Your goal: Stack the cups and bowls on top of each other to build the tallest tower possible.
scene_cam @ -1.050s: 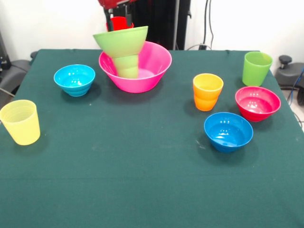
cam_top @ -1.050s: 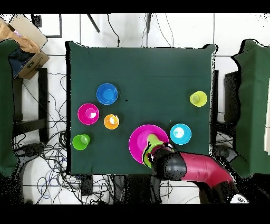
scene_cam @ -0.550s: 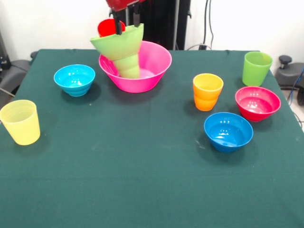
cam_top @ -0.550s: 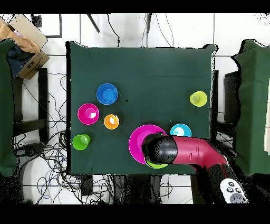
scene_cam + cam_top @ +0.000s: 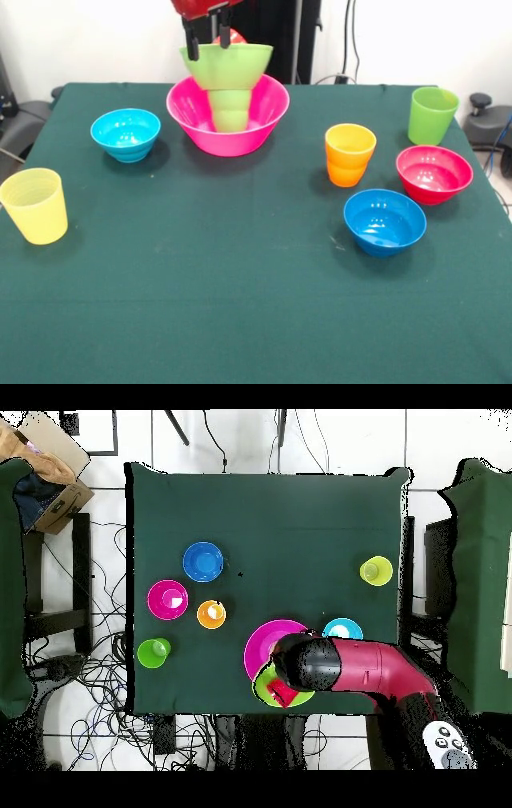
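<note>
The tower stands at the back of the table. It is the large pink bowl (image 5: 258, 120) (image 5: 259, 646) with the small green cup (image 5: 230, 110) upright in it. The lime green bowl (image 5: 227, 66) (image 5: 268, 689) sits level on that cup. The red cup (image 5: 238, 36) (image 5: 283, 694) lies in the lime bowl, only a sliver showing behind the rim. My gripper (image 5: 206, 38) hangs over the lime bowl's rim, open, with the red cup just beside its fingers and not between them. Other cups and bowls stand loose on the cloth.
Loose on the table are a light blue bowl (image 5: 126, 134), a pale yellow cup (image 5: 34, 206), an orange cup (image 5: 350, 154), a tall lime cup (image 5: 433, 114), a magenta bowl (image 5: 434, 173) and a darker blue bowl (image 5: 385, 221). A cardboard box (image 5: 45, 469) sits off the table.
In the front view, the lime bowl was tipped left and now sits level, shifted right. The red cup went from the left of the fingers to their right in that view, down into the bowl.
</note>
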You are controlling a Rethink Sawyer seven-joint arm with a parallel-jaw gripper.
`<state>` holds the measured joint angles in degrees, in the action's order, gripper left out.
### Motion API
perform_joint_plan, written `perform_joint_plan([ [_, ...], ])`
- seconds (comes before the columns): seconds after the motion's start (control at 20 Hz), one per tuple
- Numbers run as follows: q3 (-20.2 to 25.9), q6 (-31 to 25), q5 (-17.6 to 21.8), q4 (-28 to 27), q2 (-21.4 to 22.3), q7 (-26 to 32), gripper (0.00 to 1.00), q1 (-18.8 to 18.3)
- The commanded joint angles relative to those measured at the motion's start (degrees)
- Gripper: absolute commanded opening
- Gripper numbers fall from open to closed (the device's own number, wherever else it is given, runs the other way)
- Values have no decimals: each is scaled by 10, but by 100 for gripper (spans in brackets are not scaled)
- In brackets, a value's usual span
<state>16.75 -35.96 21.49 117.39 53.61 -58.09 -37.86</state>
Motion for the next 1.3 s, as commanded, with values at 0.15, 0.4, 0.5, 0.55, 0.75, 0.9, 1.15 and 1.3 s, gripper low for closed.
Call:
perform_joint_plan([
  [0.15,23,-150,-43,-88,41,-57,100,48],
  [0.4,62,-335,-91,-163,113,37,100,20],
  [0.5,84,-404,-98,-195,134,94,100,0],
  [0.55,96,-434,-102,-209,144,124,100,-12],
  [0.75,131,-505,-77,-273,160,195,100,-43],
  [0.9,148,-535,-56,-307,148,190,100,-56],
  [1.15,173,-542,-12,-340,120,202,100,-75],
  [1.3,181,-534,-4,-362,92,185,100,-84],
])
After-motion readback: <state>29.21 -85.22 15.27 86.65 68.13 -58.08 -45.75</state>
